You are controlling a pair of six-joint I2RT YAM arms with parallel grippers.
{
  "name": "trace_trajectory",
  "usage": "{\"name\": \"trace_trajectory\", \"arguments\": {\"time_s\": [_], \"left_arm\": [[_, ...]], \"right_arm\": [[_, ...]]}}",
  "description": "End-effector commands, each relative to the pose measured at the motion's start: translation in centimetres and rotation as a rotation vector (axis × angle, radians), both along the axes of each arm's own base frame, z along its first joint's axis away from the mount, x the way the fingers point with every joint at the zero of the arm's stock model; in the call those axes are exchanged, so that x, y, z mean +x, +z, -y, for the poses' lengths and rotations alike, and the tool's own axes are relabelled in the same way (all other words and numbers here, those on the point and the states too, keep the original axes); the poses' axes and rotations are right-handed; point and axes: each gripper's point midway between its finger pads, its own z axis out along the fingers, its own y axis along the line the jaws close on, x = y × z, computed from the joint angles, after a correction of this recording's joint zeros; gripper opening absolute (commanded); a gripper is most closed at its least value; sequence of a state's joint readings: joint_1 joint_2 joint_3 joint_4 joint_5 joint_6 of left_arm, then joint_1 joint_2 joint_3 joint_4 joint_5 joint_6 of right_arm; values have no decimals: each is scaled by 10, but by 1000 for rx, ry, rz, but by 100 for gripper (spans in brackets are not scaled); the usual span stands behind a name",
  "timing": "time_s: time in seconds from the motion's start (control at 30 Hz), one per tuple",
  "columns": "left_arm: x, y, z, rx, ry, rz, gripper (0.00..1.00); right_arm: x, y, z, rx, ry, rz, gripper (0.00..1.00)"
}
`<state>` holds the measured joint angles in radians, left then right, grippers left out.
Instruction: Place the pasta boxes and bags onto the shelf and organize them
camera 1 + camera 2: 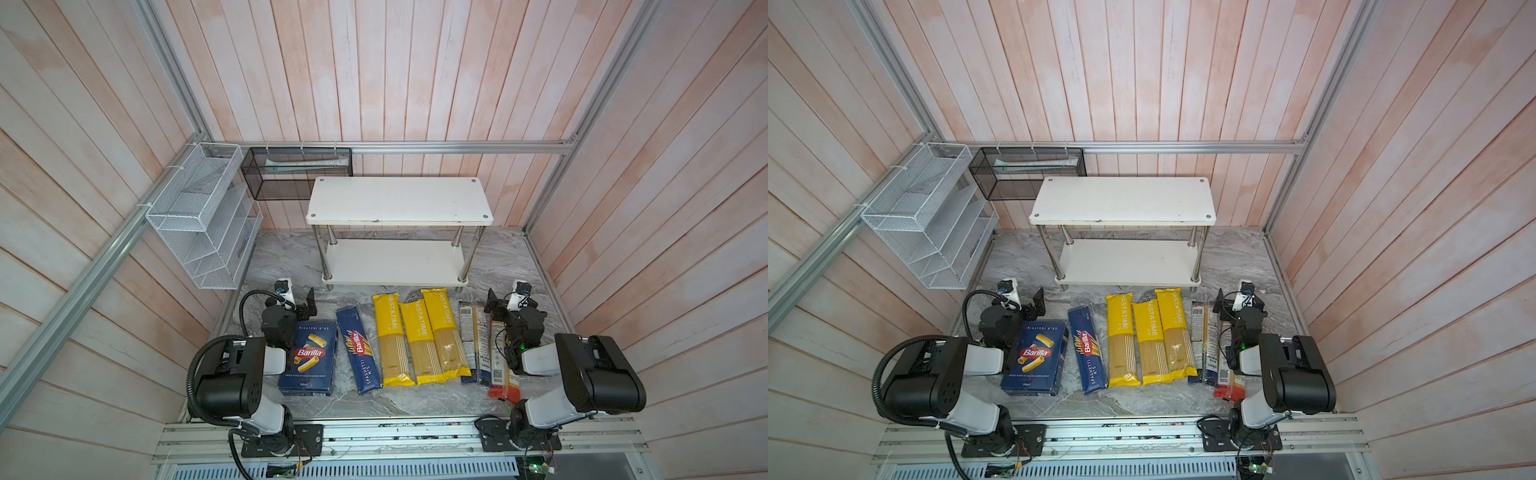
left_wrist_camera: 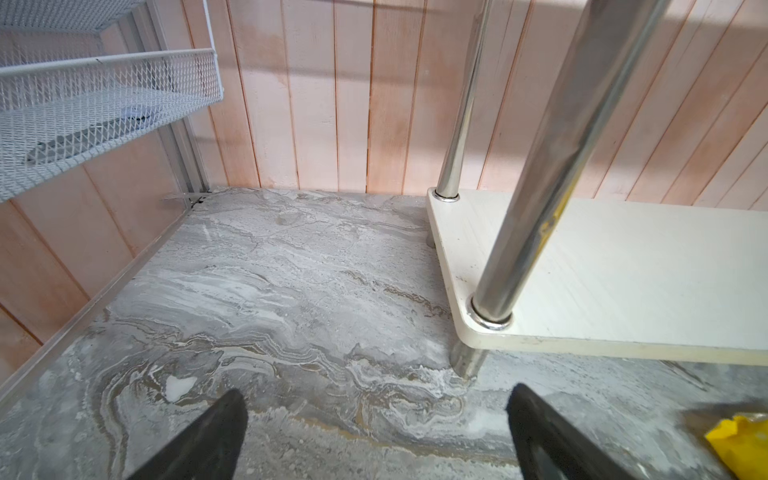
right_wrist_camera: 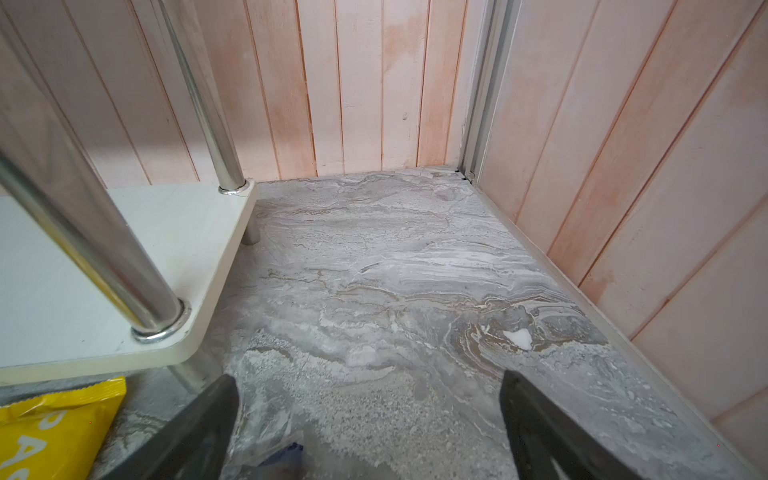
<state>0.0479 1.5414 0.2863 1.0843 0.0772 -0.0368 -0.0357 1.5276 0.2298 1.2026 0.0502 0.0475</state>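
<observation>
Both top views show the white two-tier shelf [image 1: 399, 201] [image 1: 1121, 199] at the back with both boards bare. In front lie the pasta boxes, a wide Rigatoni box [image 1: 308, 359] and a narrow Spaghetti box [image 1: 358, 351]. Beside them lie the bags: three yellow ones [image 1: 417, 343], a clear one with blue ends [image 1: 473, 340], and a clear one with red ends [image 1: 500, 374]. My left gripper [image 1: 305, 305] [image 2: 376, 436] hangs open and empty beyond the Rigatoni box. Over the far ends of the clear bags, my right gripper [image 1: 496, 305] [image 3: 370, 432] is open and empty.
A white wire-mesh rack [image 1: 199, 220] hangs on the left wall and a black mesh basket [image 1: 295, 172] on the back rail. Marble tabletop [image 2: 291, 291] shows on both sides of the shelf's chrome posts [image 2: 540, 187]. Plank walls close in three sides.
</observation>
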Motion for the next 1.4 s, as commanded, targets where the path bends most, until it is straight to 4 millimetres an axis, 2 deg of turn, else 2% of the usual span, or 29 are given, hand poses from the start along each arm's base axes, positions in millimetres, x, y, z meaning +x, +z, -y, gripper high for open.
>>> {"name": "trace_trajectory", "arguments": {"time_s": [0.0, 1.37], "left_arm": [[3, 6, 1, 20, 1, 18, 100], [3, 6, 1, 17, -1, 17, 100]], "right_arm": [[3, 9, 1, -9, 3, 20, 98], [6, 8, -4, -14, 34, 16, 98]]}}
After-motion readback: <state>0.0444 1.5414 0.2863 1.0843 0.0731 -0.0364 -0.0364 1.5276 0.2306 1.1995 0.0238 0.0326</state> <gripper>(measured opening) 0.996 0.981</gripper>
